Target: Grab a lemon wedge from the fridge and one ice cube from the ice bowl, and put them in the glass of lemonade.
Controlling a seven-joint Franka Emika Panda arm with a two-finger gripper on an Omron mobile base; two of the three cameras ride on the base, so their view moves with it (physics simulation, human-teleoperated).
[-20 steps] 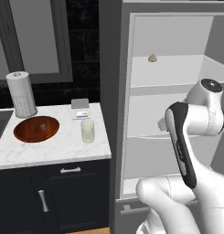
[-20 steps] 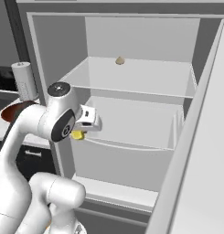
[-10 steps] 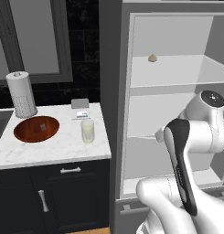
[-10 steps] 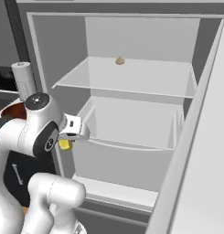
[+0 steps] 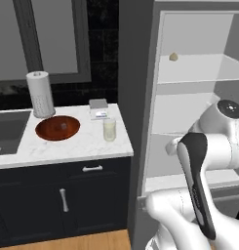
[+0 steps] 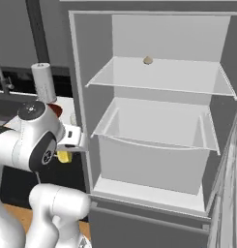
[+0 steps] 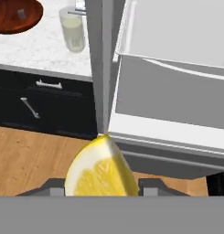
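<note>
My gripper (image 7: 102,191) is shut on the lemon wedge (image 7: 100,172), bright yellow and large at the bottom of the hand view. From the right base view the gripper (image 6: 66,149) hangs just outside the fridge's (image 6: 154,121) left wall, the wedge (image 6: 63,156) under it. The glass of lemonade (image 5: 109,130) stands on the marble counter (image 5: 67,146) near its right edge. Left of it sits the reddish-brown ice bowl (image 5: 57,128). In the hand view the glass (image 7: 73,33) and the bowl (image 7: 15,13) lie ahead at the top left, a pale ice cube (image 7: 22,13) inside the bowl.
The fridge stands open with pale shelves and a small beige lump (image 6: 148,60) on the top one. A white paper-towel cylinder (image 5: 40,93) stands behind the bowl, and a small grey box (image 5: 99,108) behind the glass. Dark cabinets (image 7: 40,100) and wood floor lie below.
The arm has drawn the hand out of the fridge and swung it left toward the counter side, with the lemon wedge still held.
</note>
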